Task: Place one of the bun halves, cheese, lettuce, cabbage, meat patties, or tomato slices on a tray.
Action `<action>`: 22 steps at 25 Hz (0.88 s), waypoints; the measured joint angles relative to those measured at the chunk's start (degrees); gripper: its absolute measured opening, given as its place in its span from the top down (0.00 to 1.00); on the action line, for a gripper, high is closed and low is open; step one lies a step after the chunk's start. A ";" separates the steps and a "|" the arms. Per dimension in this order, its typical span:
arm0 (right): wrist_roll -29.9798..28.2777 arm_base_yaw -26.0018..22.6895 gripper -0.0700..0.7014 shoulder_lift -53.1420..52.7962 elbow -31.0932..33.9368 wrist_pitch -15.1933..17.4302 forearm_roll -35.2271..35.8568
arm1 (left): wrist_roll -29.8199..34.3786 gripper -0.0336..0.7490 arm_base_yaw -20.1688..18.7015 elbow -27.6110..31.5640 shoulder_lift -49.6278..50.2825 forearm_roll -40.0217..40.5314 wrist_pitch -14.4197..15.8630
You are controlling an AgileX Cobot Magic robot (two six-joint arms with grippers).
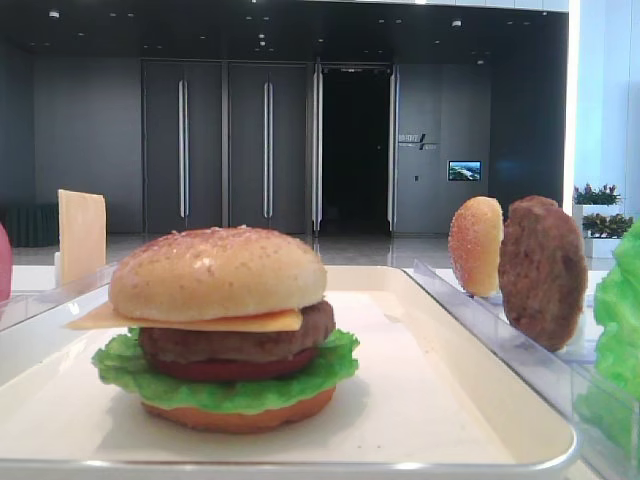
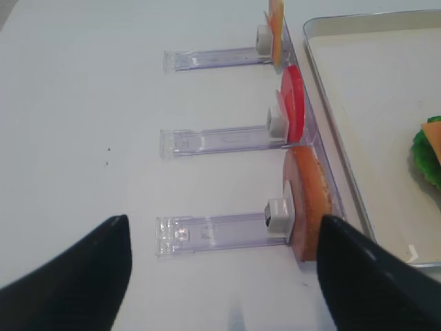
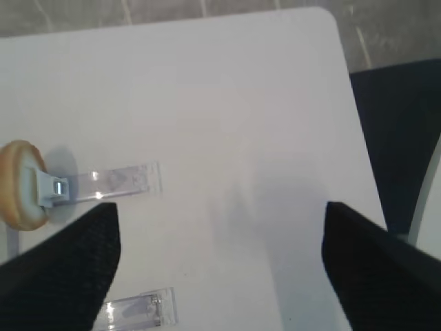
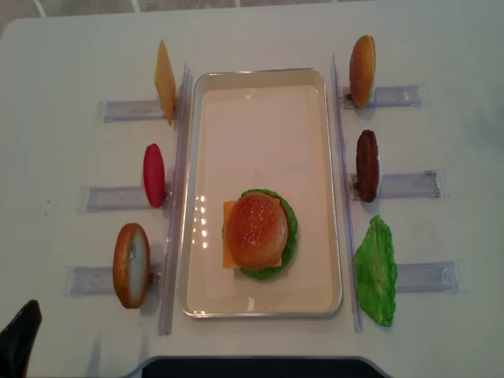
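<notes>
Bun half, domed and seeded, caps the stacked burger.

dark panelled wall, open doorway

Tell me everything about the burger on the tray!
The burger sits upright in the white tray, nearer its front end. From the bottom up: flat orange-brown bun, frilly green lettuce, red tomato, dark brown patty, yellow cheese poking out at one corner, and a domed sesame bun. It looks like plastic. Nothing else touches it.
</notes>
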 joint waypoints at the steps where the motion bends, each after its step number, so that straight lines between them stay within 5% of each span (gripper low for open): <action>1: 0.00 0.61 0.14 -1.93 0.00 0.00 -0.33 | 0.00 0.14 0.00 0.00 0.00 0.00 0.00; 11: 0.00 8.05 0.14 -21.37 3.52 0.05 -1.23 | 0.00 0.14 0.00 0.00 0.00 0.00 0.00; 22: 0.00 8.97 0.14 -44.82 19.80 -0.36 -1.29 | 0.00 0.14 0.00 0.00 0.00 0.00 0.00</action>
